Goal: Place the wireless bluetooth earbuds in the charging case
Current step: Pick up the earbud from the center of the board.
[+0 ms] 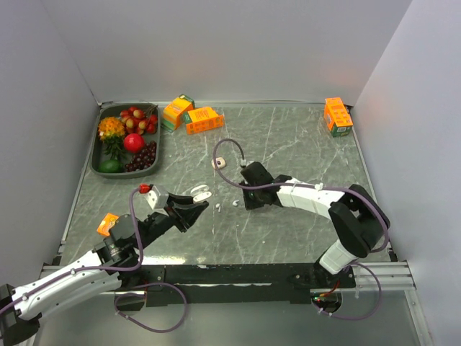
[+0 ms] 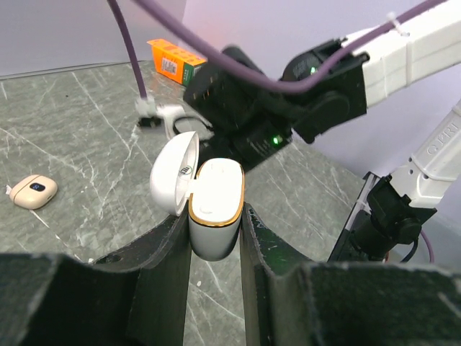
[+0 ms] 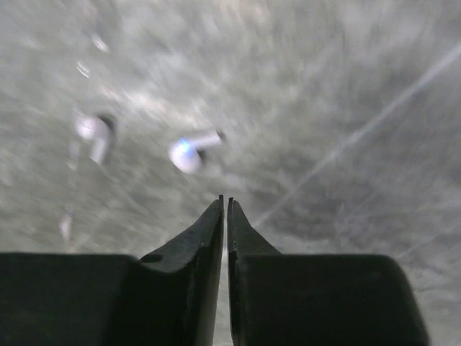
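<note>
My left gripper (image 2: pixel 216 229) is shut on the white charging case (image 2: pixel 215 207), which has a gold rim and stands upright with its lid open. In the top view the left gripper (image 1: pixel 194 204) holds the case (image 1: pixel 202 193) high above the table. Two tiny white earbuds (image 1: pixel 235 204) (image 1: pixel 218 207) lie on the table between the grippers. My right gripper (image 1: pixel 245 201) is shut and empty, low over the table, right beside the nearer earbud. In the blurred right wrist view its shut tips (image 3: pixel 225 203) sit just short of one earbud (image 3: pixel 191 151); the other earbud (image 3: pixel 94 133) lies further left.
A small beige case (image 1: pixel 219 163) lies behind the earbuds, also in the left wrist view (image 2: pixel 32 192). A dark tray of toy fruit (image 1: pixel 97 162) stands back left. Orange boxes (image 1: pixel 204 119) lie at the back, one (image 1: pixel 337 115) at the back right, one (image 1: pixel 107 224) by the left arm.
</note>
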### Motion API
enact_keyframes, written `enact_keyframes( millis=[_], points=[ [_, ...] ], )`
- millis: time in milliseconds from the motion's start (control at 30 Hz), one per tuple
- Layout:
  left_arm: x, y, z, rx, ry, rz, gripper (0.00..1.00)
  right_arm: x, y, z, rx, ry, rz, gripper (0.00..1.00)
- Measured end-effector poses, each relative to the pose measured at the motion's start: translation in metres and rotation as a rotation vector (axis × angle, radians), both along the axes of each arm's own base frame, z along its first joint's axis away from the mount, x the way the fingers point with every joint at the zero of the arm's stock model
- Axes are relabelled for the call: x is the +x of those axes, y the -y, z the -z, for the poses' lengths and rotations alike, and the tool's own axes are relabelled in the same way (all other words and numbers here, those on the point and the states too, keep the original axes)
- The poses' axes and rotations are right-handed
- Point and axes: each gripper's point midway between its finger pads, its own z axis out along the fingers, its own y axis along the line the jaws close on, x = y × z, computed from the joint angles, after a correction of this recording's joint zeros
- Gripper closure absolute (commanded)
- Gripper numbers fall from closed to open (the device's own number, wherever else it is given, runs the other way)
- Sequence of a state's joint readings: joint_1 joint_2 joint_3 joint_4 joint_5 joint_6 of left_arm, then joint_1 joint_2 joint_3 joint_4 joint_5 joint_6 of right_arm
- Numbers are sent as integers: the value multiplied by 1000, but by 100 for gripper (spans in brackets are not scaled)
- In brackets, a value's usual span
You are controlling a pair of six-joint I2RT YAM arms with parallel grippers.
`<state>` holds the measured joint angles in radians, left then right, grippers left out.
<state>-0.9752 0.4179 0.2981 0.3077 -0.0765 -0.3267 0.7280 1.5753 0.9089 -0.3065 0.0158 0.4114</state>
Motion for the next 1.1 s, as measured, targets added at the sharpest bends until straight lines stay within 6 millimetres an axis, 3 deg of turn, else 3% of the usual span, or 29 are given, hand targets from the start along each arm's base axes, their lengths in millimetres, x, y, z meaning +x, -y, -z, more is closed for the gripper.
enact_keyframes(
  millis=[133,300,767,900,933,1033,1100],
  points=[
    [0,1,1,3,-2,1,99,-18,9,19,-37,-51,-12,100],
    [0,1,1,5,-3,2,99,-16,-6,21,-20,-51,-43,100],
    [-1,2,3,10,-8,5,99,24,-60,15,20,-34,-85,99],
    [0,3,5,16,-12,5,99,38,-65,10,22,-17,-80,81],
    [0,3,5,16,-12,5,99,40,-64,9,22,-13,-78,70],
    [0,2,5,17,-12,4,99,47,-62,3,17,10,-84,57],
    [0,2,5,16,-12,4,99,48,-60,1,5,22,-101,54]
  ],
)
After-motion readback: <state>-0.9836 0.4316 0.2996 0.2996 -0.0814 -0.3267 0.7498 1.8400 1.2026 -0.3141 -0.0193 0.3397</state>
